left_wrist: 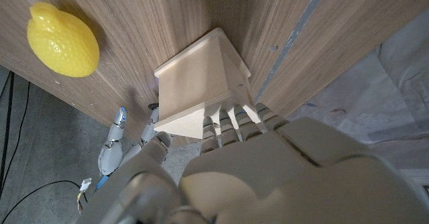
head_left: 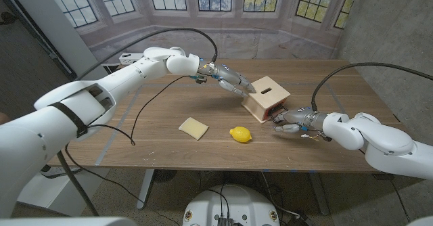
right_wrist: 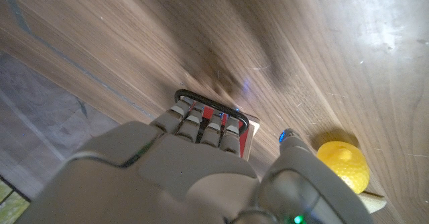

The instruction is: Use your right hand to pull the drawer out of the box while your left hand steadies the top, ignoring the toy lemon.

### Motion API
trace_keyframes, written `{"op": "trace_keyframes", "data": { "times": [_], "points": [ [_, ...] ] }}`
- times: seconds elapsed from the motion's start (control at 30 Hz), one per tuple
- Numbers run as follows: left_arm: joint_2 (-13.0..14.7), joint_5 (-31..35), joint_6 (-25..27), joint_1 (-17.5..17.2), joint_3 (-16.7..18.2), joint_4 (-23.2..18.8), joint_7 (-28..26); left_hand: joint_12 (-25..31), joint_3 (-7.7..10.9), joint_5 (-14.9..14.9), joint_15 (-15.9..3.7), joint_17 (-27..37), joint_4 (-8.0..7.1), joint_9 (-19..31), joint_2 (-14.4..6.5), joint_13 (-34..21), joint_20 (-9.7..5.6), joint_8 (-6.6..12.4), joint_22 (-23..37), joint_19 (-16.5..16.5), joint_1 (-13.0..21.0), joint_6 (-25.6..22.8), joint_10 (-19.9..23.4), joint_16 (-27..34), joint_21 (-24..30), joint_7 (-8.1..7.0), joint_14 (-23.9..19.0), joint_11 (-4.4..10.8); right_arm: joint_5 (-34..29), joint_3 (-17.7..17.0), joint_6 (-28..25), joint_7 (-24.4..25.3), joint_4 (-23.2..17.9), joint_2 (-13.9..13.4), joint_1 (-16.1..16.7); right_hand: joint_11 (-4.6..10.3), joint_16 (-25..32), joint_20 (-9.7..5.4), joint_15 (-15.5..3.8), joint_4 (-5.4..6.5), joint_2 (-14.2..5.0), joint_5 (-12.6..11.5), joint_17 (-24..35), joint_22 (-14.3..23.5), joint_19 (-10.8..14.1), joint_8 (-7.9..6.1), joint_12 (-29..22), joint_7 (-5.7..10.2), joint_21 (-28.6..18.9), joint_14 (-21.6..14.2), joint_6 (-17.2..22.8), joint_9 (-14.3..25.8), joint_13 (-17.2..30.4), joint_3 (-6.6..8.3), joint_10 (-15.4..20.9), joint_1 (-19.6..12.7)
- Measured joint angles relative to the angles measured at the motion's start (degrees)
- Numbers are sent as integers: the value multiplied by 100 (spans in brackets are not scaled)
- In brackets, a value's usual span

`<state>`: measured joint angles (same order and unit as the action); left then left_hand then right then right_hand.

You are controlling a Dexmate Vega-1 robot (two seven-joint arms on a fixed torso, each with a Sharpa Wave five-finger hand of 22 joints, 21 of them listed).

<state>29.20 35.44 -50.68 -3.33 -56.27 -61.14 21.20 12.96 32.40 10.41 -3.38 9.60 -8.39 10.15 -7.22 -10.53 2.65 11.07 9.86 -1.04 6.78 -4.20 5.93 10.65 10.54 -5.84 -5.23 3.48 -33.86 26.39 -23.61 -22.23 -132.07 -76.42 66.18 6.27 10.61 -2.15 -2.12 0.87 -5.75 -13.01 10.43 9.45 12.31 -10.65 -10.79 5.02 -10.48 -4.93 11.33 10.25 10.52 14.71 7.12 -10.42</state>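
The box (head_left: 266, 97) stands right of the table's (head_left: 169, 104) middle; the lemon (head_left: 239, 134) lies nearer, with a flat block (head_left: 193, 127) on its left.

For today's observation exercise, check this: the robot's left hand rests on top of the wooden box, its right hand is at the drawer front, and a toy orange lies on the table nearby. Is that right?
Not quite. The fruit is a toy lemon, yellow, as the head view shows. The rest stands: the left hand rests on the wooden box, and the right hand is at the drawer front.
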Motion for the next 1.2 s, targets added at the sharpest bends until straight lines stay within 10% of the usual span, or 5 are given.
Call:
{"op": "trace_keyframes", "data": {
  "times": [1.2],
  "points": [
    [189,-61,415,-178,63,-425,457,1,-49,40,-10,-13,-48,0,44,9,0,0,0,1,-180,-84,269,21,32,-39,-299,61,9,-75,53,-151,-77,-117,-35,0,0,-1,0,-24,-9,0,0,5,2,0,0,-1,0,0,1,0,0,24,0,54]
  ]
}}
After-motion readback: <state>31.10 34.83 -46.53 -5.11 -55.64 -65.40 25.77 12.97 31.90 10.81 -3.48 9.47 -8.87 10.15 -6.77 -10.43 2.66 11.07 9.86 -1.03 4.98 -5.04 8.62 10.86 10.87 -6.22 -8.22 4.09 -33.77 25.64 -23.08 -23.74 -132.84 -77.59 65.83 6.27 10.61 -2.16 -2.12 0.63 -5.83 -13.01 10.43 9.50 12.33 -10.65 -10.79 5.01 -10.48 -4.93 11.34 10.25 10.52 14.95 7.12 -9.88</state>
